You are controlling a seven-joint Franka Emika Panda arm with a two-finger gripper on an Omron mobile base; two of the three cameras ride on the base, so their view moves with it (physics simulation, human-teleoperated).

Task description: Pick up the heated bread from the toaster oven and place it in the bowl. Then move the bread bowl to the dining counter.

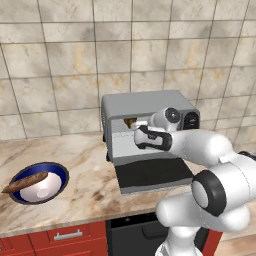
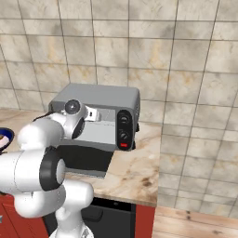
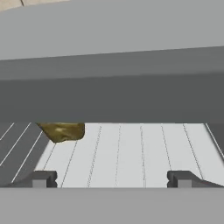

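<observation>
The grey toaster oven (image 1: 145, 102) stands on the counter with its black door (image 1: 152, 175) dropped open. Inside, the golden-brown heated bread (image 3: 63, 131) lies at the back left of the wire rack (image 3: 131, 148); it also peeks out in the left base view (image 1: 131, 121). My gripper (image 3: 111, 179) is open at the oven's mouth, low over the rack, short of the bread and to its right, with nothing between the fingers. The blue-rimmed bowl (image 1: 55, 172) sits on the counter to the oven's left. The dining counter is out of view.
A long dark-brown stick (image 1: 25, 182) lies across the bowl. The oven roof hangs close above my hand. The knob panel (image 2: 123, 130) is on the oven's right. The marbled counter (image 1: 85, 195) has red drawers (image 1: 65, 235) and a black appliance front (image 1: 130, 232) below.
</observation>
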